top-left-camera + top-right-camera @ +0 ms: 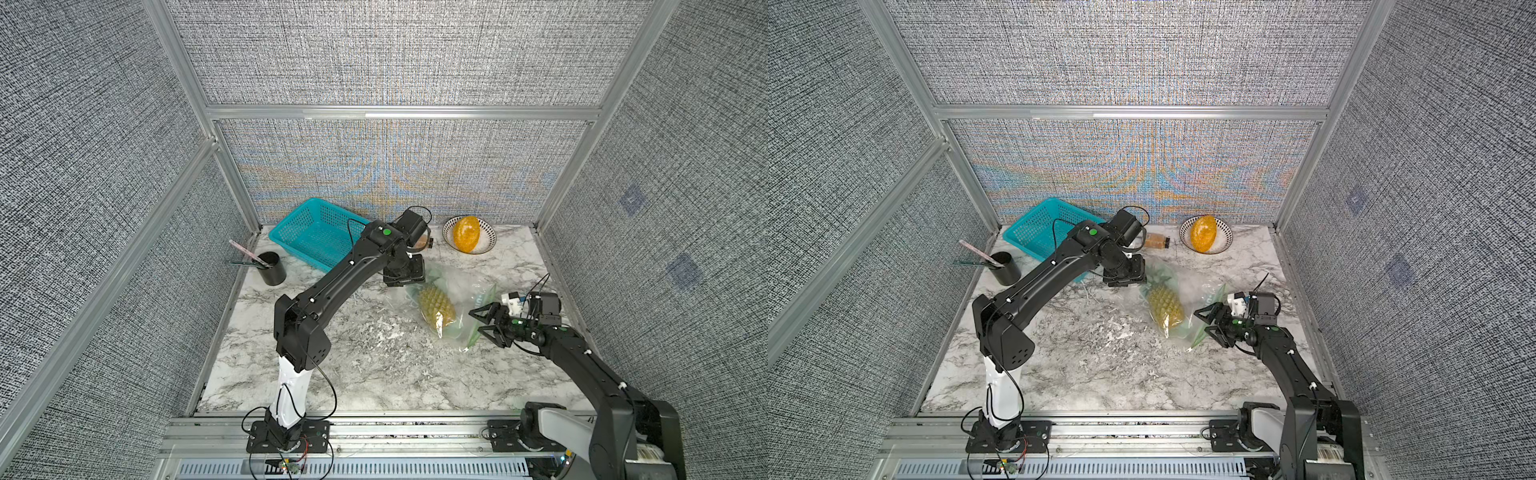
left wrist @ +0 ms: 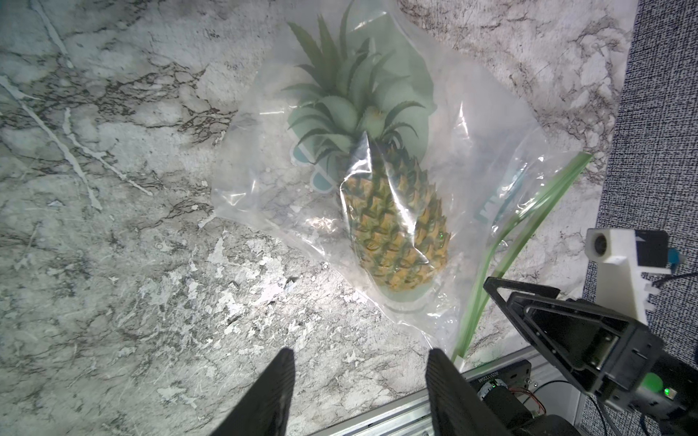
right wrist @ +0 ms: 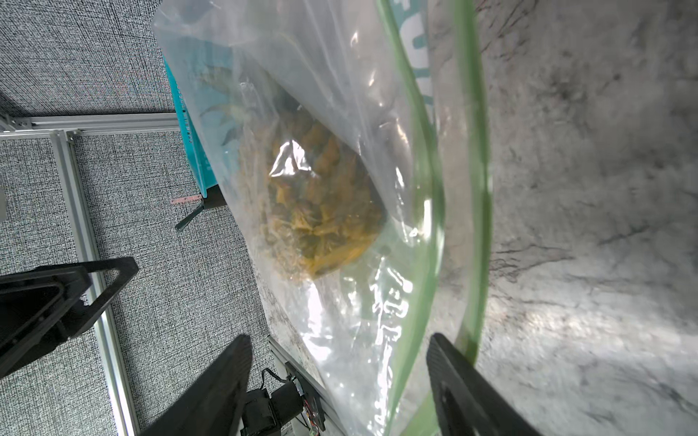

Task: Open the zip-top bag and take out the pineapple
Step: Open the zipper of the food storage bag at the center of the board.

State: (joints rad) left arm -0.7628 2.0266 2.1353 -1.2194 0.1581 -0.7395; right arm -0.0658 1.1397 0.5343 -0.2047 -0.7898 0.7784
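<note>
The zip-top bag [image 1: 467, 291] [image 1: 1198, 291] lies flat on the marble table with the pineapple [image 1: 436, 307] [image 1: 1166, 308] inside it, crown pointing toward the back. In the left wrist view the pineapple [image 2: 396, 226] shows clearly through the plastic [image 2: 264, 196]. My left gripper [image 1: 405, 277] [image 1: 1125, 276] [image 2: 360, 353] hangs open and empty over the crown end. My right gripper [image 1: 476, 321] [image 1: 1201, 321] [image 3: 340, 338] is open at the bag's zip edge. There the two halves of the green zip strip [image 3: 426, 170] [image 2: 528, 211] stand parted, and the bag's lip runs between the right jaws.
At the back left stands a teal basket [image 1: 311, 232], with a black cup [image 1: 274, 272] of pens to its left. A patterned bowl [image 1: 489, 239] at the back right holds a smooth orange fruit [image 1: 467, 235]. A small jar [image 1: 1158, 241] lies behind the left arm. Grey walls enclose the table.
</note>
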